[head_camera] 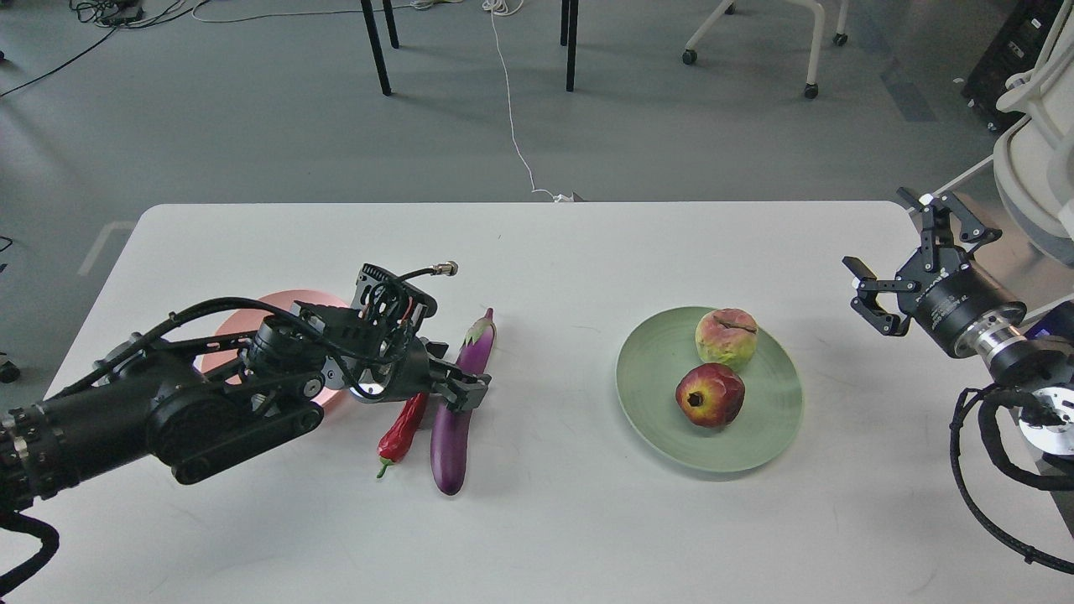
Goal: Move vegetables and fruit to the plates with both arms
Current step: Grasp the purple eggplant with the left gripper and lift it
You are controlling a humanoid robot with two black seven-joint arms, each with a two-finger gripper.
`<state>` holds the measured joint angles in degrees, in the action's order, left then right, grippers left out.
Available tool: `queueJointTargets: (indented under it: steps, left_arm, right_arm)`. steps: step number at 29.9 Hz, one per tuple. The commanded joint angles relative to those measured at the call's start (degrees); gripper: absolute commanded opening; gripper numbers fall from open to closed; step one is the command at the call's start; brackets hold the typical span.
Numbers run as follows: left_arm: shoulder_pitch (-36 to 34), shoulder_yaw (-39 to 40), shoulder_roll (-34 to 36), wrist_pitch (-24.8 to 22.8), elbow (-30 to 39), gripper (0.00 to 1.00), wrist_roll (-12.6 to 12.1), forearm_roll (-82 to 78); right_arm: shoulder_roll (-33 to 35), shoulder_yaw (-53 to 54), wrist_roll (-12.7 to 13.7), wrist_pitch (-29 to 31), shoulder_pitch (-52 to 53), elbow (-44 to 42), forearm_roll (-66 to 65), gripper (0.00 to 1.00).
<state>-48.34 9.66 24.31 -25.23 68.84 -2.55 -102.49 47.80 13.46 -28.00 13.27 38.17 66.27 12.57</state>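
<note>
The purple eggplant and the red chili pepper lie side by side on the table, left of centre. My left gripper is low over the eggplant's middle, with dark fingers spread across it, open. The pink plate lies behind my left arm, mostly hidden by it. The green plate at the right of centre holds the pomegranate and the yellow-green and pink fruit. My right gripper hovers open and empty near the table's right edge, apart from the green plate.
The white table runs across the view. Beyond its far edge, a white cable, black table legs and a chair base stand on the grey floor. A white chair is close behind my right arm.
</note>
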Motion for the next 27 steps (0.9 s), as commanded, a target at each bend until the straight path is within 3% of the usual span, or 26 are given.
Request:
queueJointTargets:
  steps: [1, 3, 5, 8, 15, 19, 23, 27]
  left_arm:
    - [0.26, 0.09, -0.4, 0.0, -0.11, 0.51, 0.09, 0.18]
    - [0.52, 0.18, -0.4, 0.0, -0.11, 0.31, 0.0, 0.27]
    - [0.52, 0.18, -0.4, 0.0, -0.02, 0.2, -0.35, 0.62]
    - [0.52, 0.97, 0.21, 0.0, 1.03, 0.14, -2.02, 1.76]
    - [-4.38, 2.91, 6.97, -0.96, 6.83, 0.14, -3.43, 15.9]
    - [-8.26, 3.08, 13.47, -2.77, 7.01, 0.14, -1.59, 18.29]
    - [-8.79, 2.03, 19.54, -2.77, 5.7, 0.15, 3.77, 17.41]
    - [-6.34, 0.8, 23.93, -2.77, 1.31, 0.17, 6.49, 15.13]
  right_arm:
    - [0.01, -0.01, 0.0, -0.08, -0.29, 0.0, 0.0, 0.99]
    - [0.01, -0.01, 0.0, 0.01, -0.29, -0.09, 0.0, 0.99]
    - [0.01, -0.01, 0.0, -0.08, -0.29, -0.09, -0.08, 0.99]
    - [-0.07, -0.01, 0.0, -0.17, -0.37, -0.09, -0.09, 0.99]
    - [-0.16, -0.1, 0.0, -0.17, -0.37, -0.44, -0.26, 0.99]
    - [-0.51, -0.27, 0.0, -0.17, -0.37, -0.44, -0.35, 0.99]
    - [-0.69, -0.27, 0.0, -0.17, -0.37, -0.44, -0.35, 0.99]
    - [-0.78, -0.27, 0.0, -0.17, -0.55, -0.44, -0.44, 0.99]
